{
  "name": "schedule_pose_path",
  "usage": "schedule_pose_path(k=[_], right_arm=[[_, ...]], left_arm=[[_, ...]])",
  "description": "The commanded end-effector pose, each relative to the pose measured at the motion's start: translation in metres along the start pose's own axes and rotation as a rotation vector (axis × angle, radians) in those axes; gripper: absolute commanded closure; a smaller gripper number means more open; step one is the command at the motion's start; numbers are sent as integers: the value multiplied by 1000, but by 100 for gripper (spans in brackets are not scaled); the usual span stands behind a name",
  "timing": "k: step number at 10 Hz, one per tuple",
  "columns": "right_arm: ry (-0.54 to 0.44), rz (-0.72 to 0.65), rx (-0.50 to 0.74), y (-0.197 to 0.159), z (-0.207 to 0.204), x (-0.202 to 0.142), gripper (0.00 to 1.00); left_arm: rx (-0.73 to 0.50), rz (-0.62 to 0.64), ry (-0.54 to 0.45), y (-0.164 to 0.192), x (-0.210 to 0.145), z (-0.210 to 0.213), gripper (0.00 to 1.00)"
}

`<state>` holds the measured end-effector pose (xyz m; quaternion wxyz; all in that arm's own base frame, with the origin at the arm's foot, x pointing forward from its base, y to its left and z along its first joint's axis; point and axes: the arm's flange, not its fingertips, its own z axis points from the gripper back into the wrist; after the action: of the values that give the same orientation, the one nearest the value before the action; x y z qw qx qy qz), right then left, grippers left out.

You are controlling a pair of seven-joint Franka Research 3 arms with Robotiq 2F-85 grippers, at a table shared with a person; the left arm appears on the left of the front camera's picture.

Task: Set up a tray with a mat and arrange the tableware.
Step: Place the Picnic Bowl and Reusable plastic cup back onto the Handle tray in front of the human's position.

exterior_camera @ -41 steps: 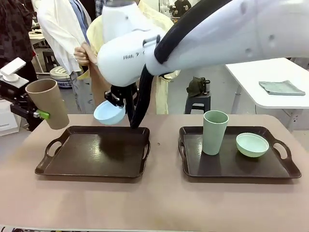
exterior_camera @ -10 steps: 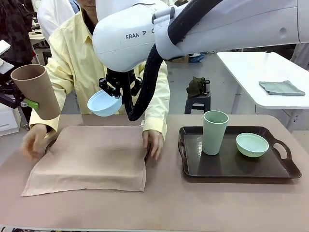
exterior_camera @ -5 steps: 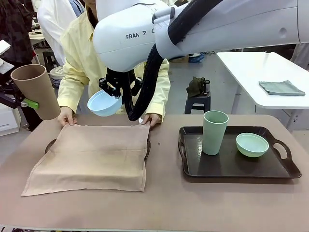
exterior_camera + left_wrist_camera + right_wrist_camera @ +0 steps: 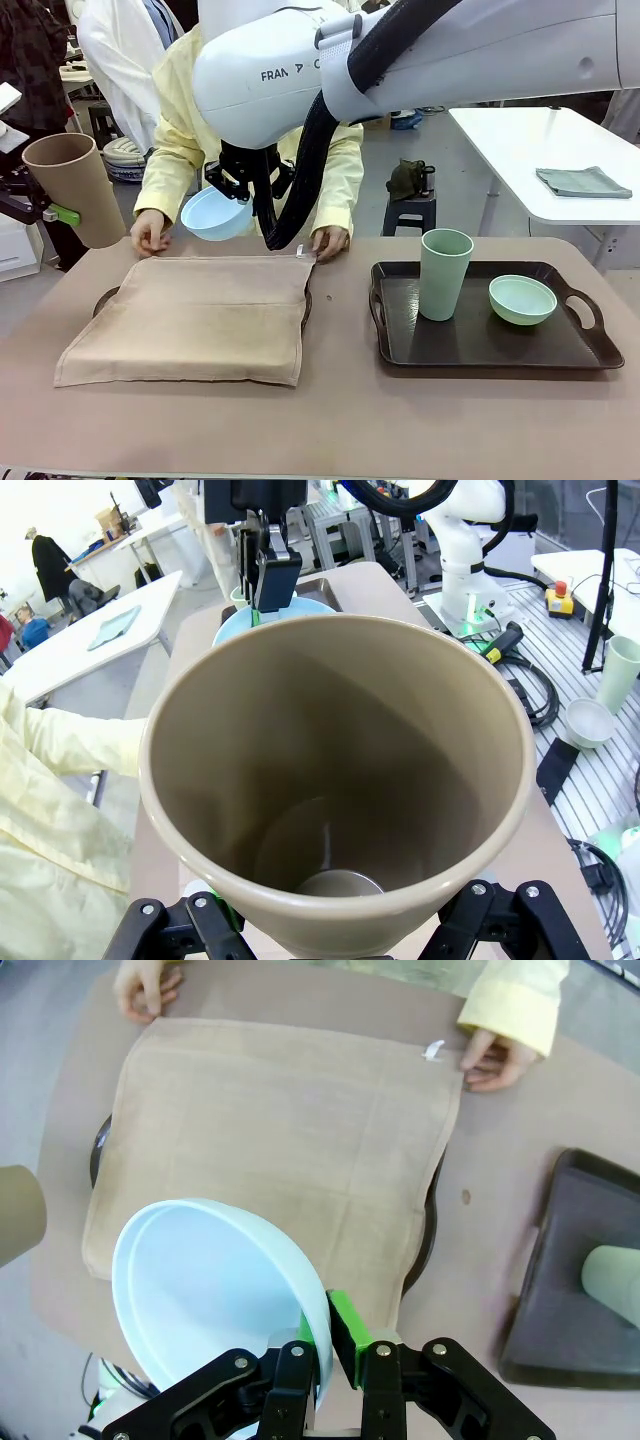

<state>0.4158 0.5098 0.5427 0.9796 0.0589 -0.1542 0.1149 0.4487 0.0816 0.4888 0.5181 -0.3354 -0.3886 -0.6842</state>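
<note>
Behind my brown desk (image 4: 340,420): white side table (image 4: 520,150) with folded grey cloth (image 4: 583,181), dark stool (image 4: 412,210) beside it, grey floor (image 4: 458,185).

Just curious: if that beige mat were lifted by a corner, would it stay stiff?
Probably not: the mat drapes past the tray rim, so it looks like soft cloth. Its fold creases suggest it would sag and bunch, perhaps sliding if pushed.
</note>
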Motion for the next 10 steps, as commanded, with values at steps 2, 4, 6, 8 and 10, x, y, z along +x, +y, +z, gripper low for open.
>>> schedule_pose_path(k=[2,4,6,8,10], right_arm=[[-11,1,-11,2,-1,1,100],[-11,1,-11,2,-1,1,100],[-11,1,-11,2,-1,1,100],[-11,1,-11,2,-1,1,100],[-11,1,-11,2,-1,1,100]], left_arm=[[0,-6,4,1,1,0,32],[0,-6,4,1,1,0,32],[0,-6,4,1,1,0,32],[0,-6,4,1,1,0,32],[0,-6,4,1,1,0,32]])
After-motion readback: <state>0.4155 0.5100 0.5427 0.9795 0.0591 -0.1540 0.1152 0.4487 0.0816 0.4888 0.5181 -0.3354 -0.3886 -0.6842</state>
